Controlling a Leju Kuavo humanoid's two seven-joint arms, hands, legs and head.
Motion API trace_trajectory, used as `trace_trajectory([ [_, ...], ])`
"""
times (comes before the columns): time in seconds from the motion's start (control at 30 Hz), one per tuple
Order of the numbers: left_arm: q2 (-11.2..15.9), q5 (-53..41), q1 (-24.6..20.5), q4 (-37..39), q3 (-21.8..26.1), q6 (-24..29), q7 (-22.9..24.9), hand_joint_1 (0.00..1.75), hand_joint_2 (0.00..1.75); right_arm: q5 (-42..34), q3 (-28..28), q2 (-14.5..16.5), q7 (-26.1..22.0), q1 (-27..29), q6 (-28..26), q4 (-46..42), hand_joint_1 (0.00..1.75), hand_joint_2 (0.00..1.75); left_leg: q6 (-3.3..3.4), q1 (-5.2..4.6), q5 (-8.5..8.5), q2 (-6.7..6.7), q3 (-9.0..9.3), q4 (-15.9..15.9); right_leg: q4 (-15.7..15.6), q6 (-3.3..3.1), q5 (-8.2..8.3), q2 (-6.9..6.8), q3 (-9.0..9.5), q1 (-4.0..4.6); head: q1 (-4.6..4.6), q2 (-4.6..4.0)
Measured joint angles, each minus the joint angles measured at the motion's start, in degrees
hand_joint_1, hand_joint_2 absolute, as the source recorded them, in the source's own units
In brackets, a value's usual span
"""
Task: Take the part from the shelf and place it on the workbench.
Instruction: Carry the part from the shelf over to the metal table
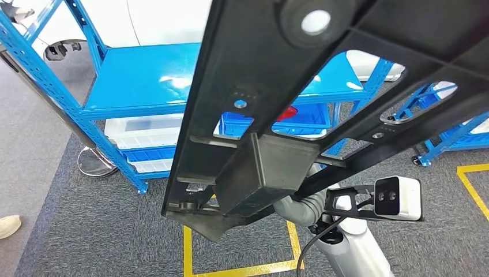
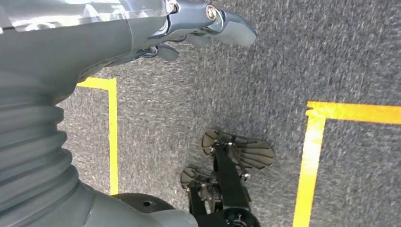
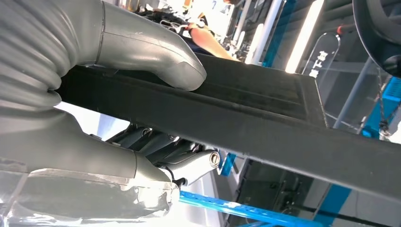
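A grey carpeted floor (image 1: 86,231) marked with yellow tape lines (image 1: 187,248) spreads under the scene in the head view; at the far left edge a light shoe (image 1: 8,226) of a person rests on the paler floor; just right of it a blue metal shelf (image 1: 138,78) stands with a bare blue top deck, and white plastic bins (image 1: 144,131) sit on its lower level; a round chrome base (image 1: 95,163) stands on the floor beside the shelf's front leg; behind the shelf a white car body (image 1: 167,20) shows.

Across the middle of the head view the part (image 1: 271,63), a large black frame with open cut-outs and a box-shaped block on its near side, is held up close to the camera, tilted, clear of the shelf; through its openings a blue bin (image 1: 236,124) with something red beside it can be seen; further right a second blue rack (image 1: 444,138) on castors stands on the carpet.

In the left wrist view the left hand (image 2: 198,28) hangs over the carpet with nothing in it, its fingers loosely curled and apart; yellow tape lines cross the floor below it.

In the right wrist view the right hand (image 3: 118,94) clamps the edge of the part, the thick thumb (image 3: 156,56) pressed on one face and the darker fingers (image 3: 161,146) under the other; in the head view the right arm rises beneath the part with its white wrist camera (image 1: 398,198) at the side.
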Motion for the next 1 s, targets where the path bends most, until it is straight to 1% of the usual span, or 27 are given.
trace_trajectory([
  [0.03,0.0,0.0,0.0,0.0,0.0,0.0,0.1,0.00,1.75,0.0,-0.1,0.0,0.0,0.0,0.1,0.0,1.75,1.75,-0.27,0.06,-0.45,-0.04,-0.27,0.5,-0.2,-0.43,0.34,-0.05,-0.12,-0.10,-0.04,0.00],
  [0.07,0.0,0.0,0.0,0.0,0.0,0.0,0.1,0.00,1.75,0.0,-0.1,0.0,0.0,0.0,0.2,0.0,1.75,1.75,-0.53,0.12,-1.80,-0.09,-0.97,2.2,-0.3,-0.87,0.70,-0.13,-0.28,-0.21,-0.14,0.00],
  [0.1,0.0,0.0,0.1,0.0,0.0,0.0,0.1,0.00,1.75,0.0,-0.2,0.0,0.0,0.0,0.2,0.0,1.75,1.75,-0.75,0.24,-3.76,-0.14,-2.07,5.0,-0.4,-1.20,1.00,-0.20,-0.48,-0.23,-0.23,0.00],
  [0.17,-0.1,0.0,0.2,0.0,0.0,0.0,0.1,0.00,1.75,0.0,-0.2,0.0,0.0,0.1,0.2,0.0,1.75,1.75,-1.16,0.35,-7.98,-0.14,-4.89,12.7,-0.3,-1.53,1.38,-0.25,-1.06,-0.08,-0.41,-0.01],
  [0.2,-0.1,0.0,0.2,0.0,0.0,0.0,0.2,0.00,1.75,0.0,-0.2,0.0,0.1,0.1,0.3,0.1,1.75,1.75,-1.29,0.37,-8.99,-0.14,-5.77,15.5,-0.2,-1.56,1.50,-0.26,-1.34,-0.02,-0.40,-0.01],
  [0.23,-0.1,0.1,0.3,0.0,0.0,0.0,0.2,0.00,1.75,0.0,-0.3,0.0,0.0,0.2,0.4,0.1,1.75,1.75,-1.35,0.38,-8.97,-0.14,-5.80,16.6,0.0,-1.56,1.57,-0.25,-1.59,0.02,-0.41,-0.01],
  [0.27,-0.1,0.1,0.3,0.0,0.0,0.0,0.2,0.00,1.75,0.1,-0.4,0.0,0.0,0.3,0.5,0.2,1.75,1.75,-1.34,0.38,-7.91,-0.14,-4.77,15.4,0.2,-1.52,1.59,-0.24,-1.78,0.03,-0.41,0.00],
  [0.3,-0.1,0.1,0.3,0.0,0.0,-0.1,0.3,0.00,1.75,0.2,-0.5,0.0,-0.1,0.4,0.8,0.2,1.75,1.75,-1.24,0.38,-6.10,-0.14,-2.75,12.0,0.4,-1.45,1.56,-0.22,-1.87,0.03,-0.41,0.00],
  [0.33,-0.1,0.1,0.3,0.0,0.0,-0.1,0.3,0.00,1.75,0.4,-0.7,0.0,-0.1,0.5,1.1,0.2,1.75,1.75,-1.02,0.37,-4.64,-0.27,-0.40,7.9,0.5,-1.33,1.50,-0.17,-1.94,0.01,-0.41,0.00],
  [0.37,-0.1,0.1,0.2,0.0,0.0,-0.2,0.3,0.00,1.75,0.5,-0.9,0.0,-0.2,0.5,1.5,0.2,1.75,1.75,-0.76,0.32,-3.71,-0.57,1.71,4.3,0.6,-1.11,1.49,-0.09,-2.10,0.01,-0.36,0.00],
  [0.4,-0.1,0.0,0.2,0.0,0.0,-0.3,0.3,0.00,1.75,0.6,-1.1,0.0,-0.3,0.4,1.8,0.2,1.75,1.75,-0.50,0.25,-3.33,-0.82,3.07,1.8,0.7,-0.80,1.56,0.02,-2.28,-0.01,-0.37,-0.01],
  [0.43,-0.1,0.0,0.2,0.0,0.0,-0.3,0.4,0.00,1.75,0.7,-1.2,0.1,-0.4,0.4,2.0,0.2,1.75,1.75,-0.25,0.10,-3.56,-1.01,3.61,0.6,0.7,-0.46,1.69,0.16,-2.50,-0.04,-0.37,0.00],
  [0.5,-0.1,0.0,0.4,0.0,0.0,-0.3,0.6,0.00,1.75,0.6,-1.5,0.1,-0.3,0.4,2.6,0.2,1.75,1.75,0.28,0.04,-3.43,-0.73,3.62,0.0,0.8,0.24,1.90,0.44,-2.78,0.00,-0.44,0.01],
  [0.53,-0.1,0.0,0.4,0.0,0.0,-0.3,0.7,0.00,1.75,0.5,-1.6,0.1,-0.3,0.4,2.9,0.2,1.75,1.75,0.64,0.13,-3.27,-0.43,3.66,-0.3,1.0,0.55,1.63,0.52,-2.95,0.02,-0.41,0.01],
  [0.57,-0.1,0.0,0.3,0.0,0.0,-0.4,0.8,0.00,1.75,0.3,-1.7,0.2,-0.2,0.3,3.1,0.2,1.75,1.75,1.03,0.31,-3.08,-0.14,3.69,-0.6,2.1,0.83,0.83,0.56,-3.48,0.03,-0.37,0.01],
  [0.6,-0.1,0.0,0.2,0.0,0.0,-0.4,0.9,0.00,1.75,0.2,-1.9,0.2,-0.1,0.2,3.2,0.2,1.75,1.75,1.36,0.47,-2.91,0.16,3.72,-0.9,4.4,1.08,-0.56,0.56,-4.53,-0.01,-0.32,0.01],
  [0.67,-0.1,-0.1,0.1,0.0,0.0,-0.4,1.2,0.00,1.75,0.0,-2.2,0.2,0.2,0.3,3.3,0.2,1.75,1.75,1.65,0.43,-2.82,0.75,3.56,-0.9,12.0,1.43,-4.11,0.53,-8.17,-0.23,-0.28,0.01],
  [0.7,-0.1,-0.2,0.1,0.0,0.0,-0.4,1.3,0.00,1.75,0.0,-2.3,0.2,0.3,0.4,3.3,0.2,1.75,1.75,1.68,0.42,-2.82,1.11,3.48,-0.9,15.5,1.60,-5.24,0.52,-9.93,-0.35,-0.30,0.00],
  [0.73,-0.1,-0.2,0.1,0.0,0.0,-0.5,1.4,0.00,1.75,0.0,-2.4,0.2,0.4,0.5,3.3,0.2,1.75,1.75,1.67,0.41,-2.84,1.50,3.42,-0.8,17.4,1.72,-5.36,0.48,-10.90,-0.46,-0.29,0.00],
  [0.77,-0.1,-0.2,0.1,0.0,0.0,-0.6,1.5,0.00,1.75,0.0,-2.5,0.2,0.5,0.6,3.3,0.2,1.75,1.75,1.63,0.41,-2.88,1.89,3.39,-0.6,16.9,1.79,-4.37,0.35,-10.74,-0.58,-0.29,-0.01],
  [0.8,-0.1,-0.2,0.1,0.0,0.0,-0.7,1.5,0.00,1.75,0.0,-2.6,0.2,0.5,0.6,3.3,0.2,1.75,1.75,1.54,0.42,-2.96,2.30,3.41,-0.5,14.0,1.80,-2.41,-0.02,-9.37,-0.68,-0.28,-0.01],
  [0.83,-0.2,-0.2,0.0,0.0,0.0,-0.8,1.5,0.00,1.75,0.0,-2.6,0.2,0.6,0.6,3.3,0.2,1.75,1.75,1.36,0.39,-3.09,2.66,3.44,-0.3,9.8,1.73,-0.34,-1.03,-7.34,-0.70,-0.27,-0.01],
  [0.87,-0.2,-0.2,0.0,0.0,0.0,-0.9,1.5,0.00,1.75,0.0,-2.7,0.2,0.7,0.6,3.3,0.2,1.75,1.75,1.10,0.22,-3.25,2.98,3.43,-0.1,5.8,1.48,1.18,-2.35,-5.54,-0.52,-0.24,-0.01],
  [0.9,-0.2,-0.2,0.0,0.0,0.0,-0.9,1.5,0.00,1.75,0.0,-2.7,0.2,0.7,0.6,3.3,0.2,1.75,1.75,0.83,0.04,-3.38,3.33,3.40,0.1,3.0,1.14,2.10,-3.29,-4.34,-0.36,-0.30,-0.01],
  [0.93,-0.2,-0.2,0.0,0.0,0.0,-0.9,1.5,0.00,1.75,0.0,-2.7,0.2,0.7,0.6,3.3,0.2,1.75,1.75,0.54,-0.16,-3.48,3.71,3.36,0.3,1.7,0.76,2.31,-3.87,-3.93,-0.18,-0.34,-0.01],
  [0.97,-0.2,-0.2,0.0,0.0,0.0,-0.9,1.5,0.00,1.75,0.0,-2.7,0.2,0.7,0.6,3.3,0.2,1.75,1.75,0.25,-0.29,-3.50,4.19,3.35,0.3,1.6,0.35,2.28,-3.64,-4.10,0.00,-0.40,-0.01],
  [1.0,-0.1,-0.1,0.0,0.0,0.0,-0.9,1.5,0.00,1.75,0.0,-2.8,0.2,0.7,0.6,3.3,0.2,1.75,1.75,-0.04,-0.27,-3.52,4.75,3.39,0.3,1.6,-0.04,2.44,-2.88,-4.28,-0.03,-0.47,0.00],
])
